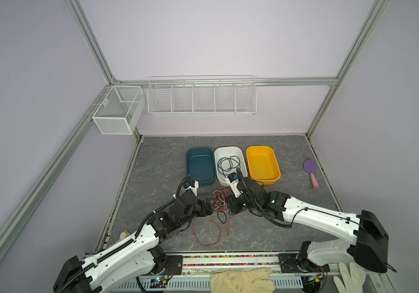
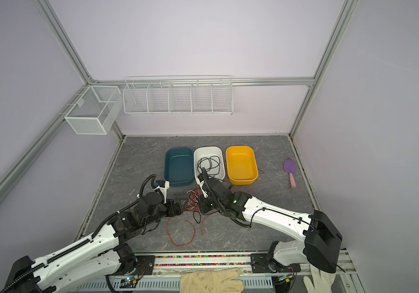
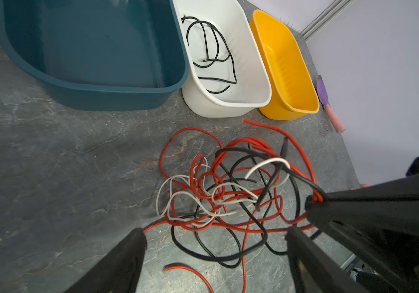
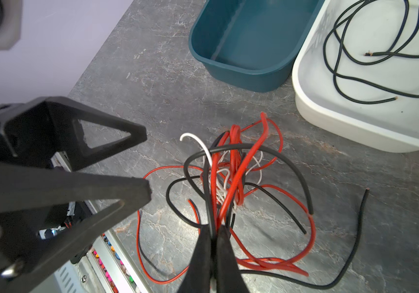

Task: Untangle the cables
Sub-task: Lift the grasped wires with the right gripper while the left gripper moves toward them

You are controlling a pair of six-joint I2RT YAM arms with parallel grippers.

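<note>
– Three, counting bins along the far side: teal bin (image 1: 199, 165), white bin (image 1: 228, 151) and yellow bin (image 1: 263, 165), sitting side by side on the grey table (image 1: 157, 177). Also counting two grippers, one purple trowel (image 1: 310, 168) off to the right, and two gloves (image 1: 241, 280) at the near edge.

– And counting the cables (image 1: 219, 201)?

– Seeing three colours, red, black and white, knotted into one heap. Failing to tell separate strands apart, so giving no number. Also spotting loose black cable (image 3: 205, 43) coiling inside the white bin, well apart from the heap.

– Pointing which way?

– Stretching longer from the bins toward the near edge than across, in both top views. Trailing one wide red loop and one straight red tail toward the near edge. Rising taut on the right side, up into a pinch.

– Lying where against the grippers?

– Sitting between the two, just nearward of the teal and white bins. Finding the right gripper (image 4: 214, 228) pressing together on a bundle of red and black strands, lifting them clear of the table. Finding the left gripper (image 3: 214, 229) standing with fingers wide apart at the heap's left side, clasping nothing. Touching the strands or only hovering over them: failing to tell.
</note>
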